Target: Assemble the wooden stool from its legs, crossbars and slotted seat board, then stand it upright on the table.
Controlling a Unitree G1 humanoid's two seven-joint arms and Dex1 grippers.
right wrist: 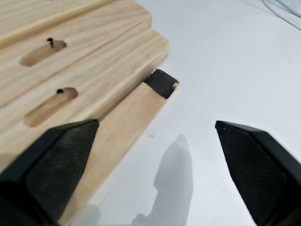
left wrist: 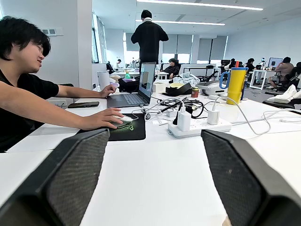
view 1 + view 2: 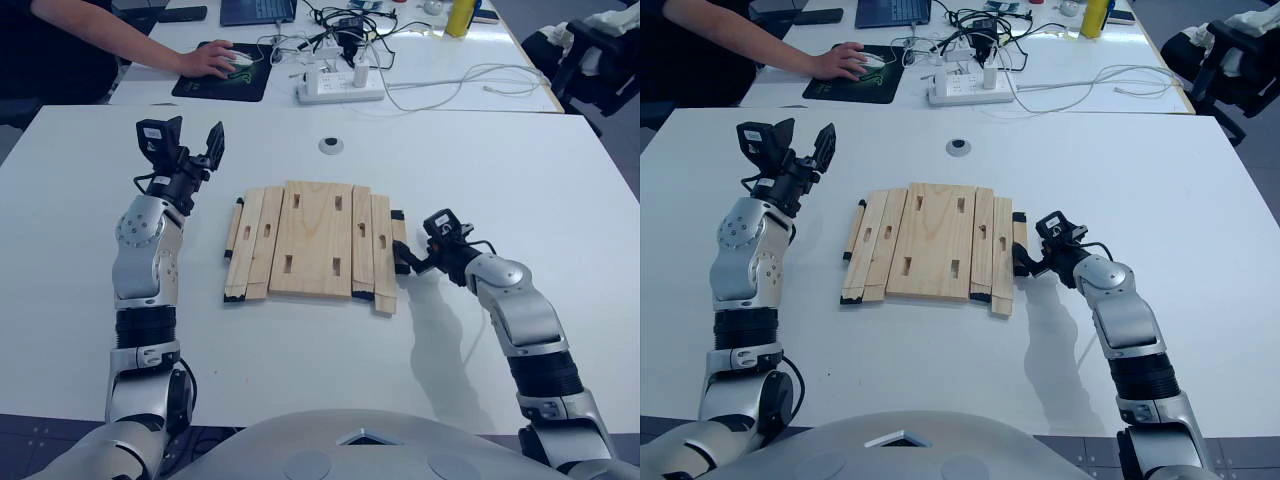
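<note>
1. Broadly, the head views show the stool unbuilt. Its parts lie flat at the middle of the table (image 3: 520, 190), with the slotted seat board (image 3: 317, 238) at the centre.
2. Slotted side slats (image 3: 256, 250) lie touching the board's left and right sides. Thin black-tipped bars (image 3: 233, 228) lie along the outer edges of the set.
3. The left gripper (image 3: 190, 140) is held up over the table toward its far left corner, well apart from the wood, with its jaws wide apart.
4. The right gripper (image 3: 408, 260) sits low at the right edge of the set. The head views leave its jaws unclear (the wrist is in the way).
5. The right wrist view shows them apart. One finger (image 1: 51, 165) is over the right bar (image 1: 136, 113), and the other is over bare table. I cannot tell whether the finger touches the bar.
6. That same view shows two slots and the bar's black end cap (image 1: 162, 83) up close.
7. The left wrist view looks past the table's far edge to a neighbouring desk with a power strip (image 2: 197, 126). A person's hand (image 2: 101, 118) rests on a mouse there.
8. A round grommet (image 3: 331, 146) sits near the far edge.
</note>
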